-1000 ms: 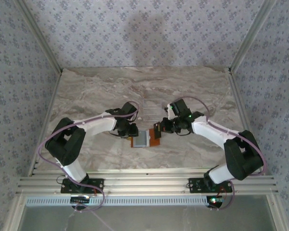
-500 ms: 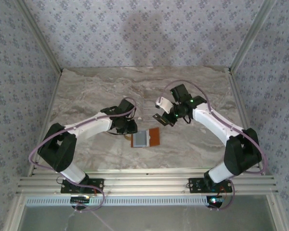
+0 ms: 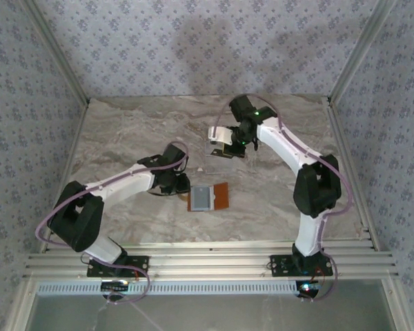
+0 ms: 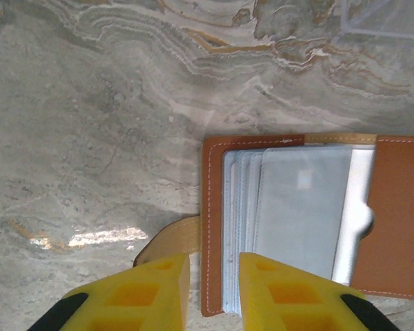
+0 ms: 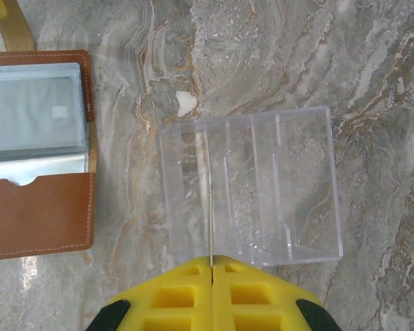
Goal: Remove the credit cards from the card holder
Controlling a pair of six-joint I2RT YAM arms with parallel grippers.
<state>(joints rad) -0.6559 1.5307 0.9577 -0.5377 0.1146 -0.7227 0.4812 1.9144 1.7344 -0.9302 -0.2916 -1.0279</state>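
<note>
Right fingers (image 5: 212,265), clamped on a card (image 5: 210,227), have swung off the holder (image 4: 393,207) to the clear tray (image 5: 262,186) toward the far edge. One's out! Holder sits mid-surface, left fingers (image 4: 214,269) narrow astride its edge.

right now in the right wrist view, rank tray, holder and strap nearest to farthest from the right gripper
From the right gripper, shut on a card held edge-on:
1. tray: straight ahead, at the fingertips.
2. holder: off to the left, lying open.
3. strap: far left corner, past the holder.
</note>
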